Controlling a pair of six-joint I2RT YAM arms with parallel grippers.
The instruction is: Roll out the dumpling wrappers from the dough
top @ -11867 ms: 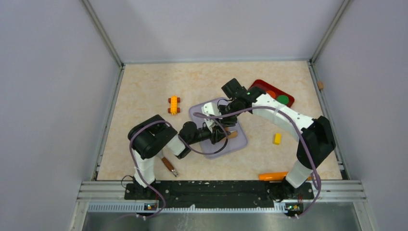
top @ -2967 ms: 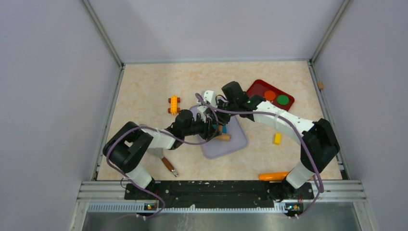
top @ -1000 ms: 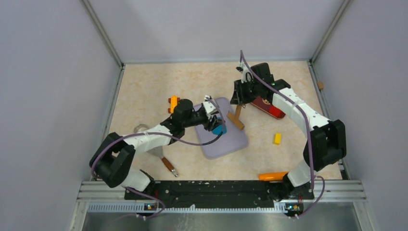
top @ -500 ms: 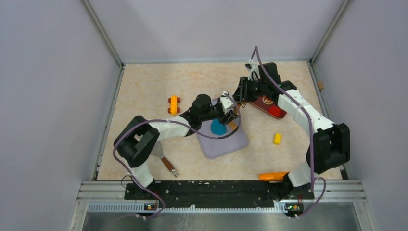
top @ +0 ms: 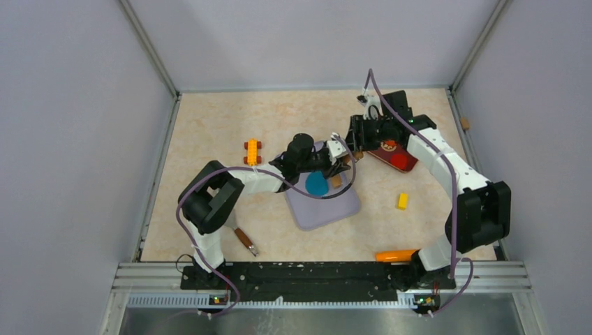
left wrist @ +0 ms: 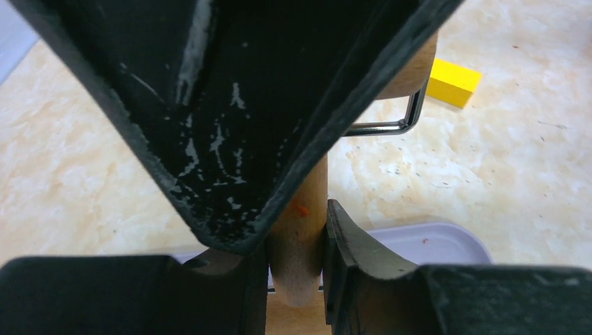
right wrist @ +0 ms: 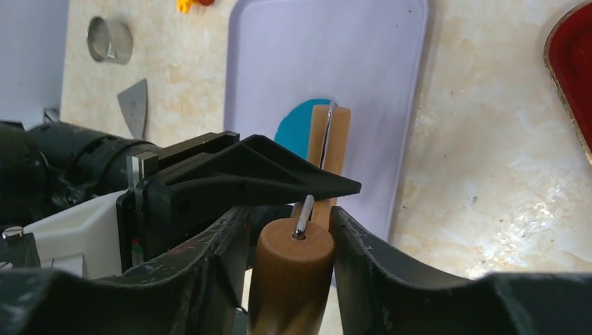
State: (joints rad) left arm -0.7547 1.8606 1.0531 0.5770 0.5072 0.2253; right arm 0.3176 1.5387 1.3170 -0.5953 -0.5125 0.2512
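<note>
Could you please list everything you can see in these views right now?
lavender mat: one, lilac, table centre.
dough: one, teal, flattened on the mat.
wooden roller: one, tan with wire frame, head at the dough's edge.
red tray: one, right of the mat, partly under the right arm.
yellow block: one, right of the mat.
toy brick car: one, orange and yellow, left of the mat.
orange stick: one, by the right arm's base.
metal ring: one, silver, left of the mat.
scraper: one, brown handle, near-left of the mat.
left gripper: black, closed on the roller's handle.
right gripper: black, gripping the handle's end.
</note>
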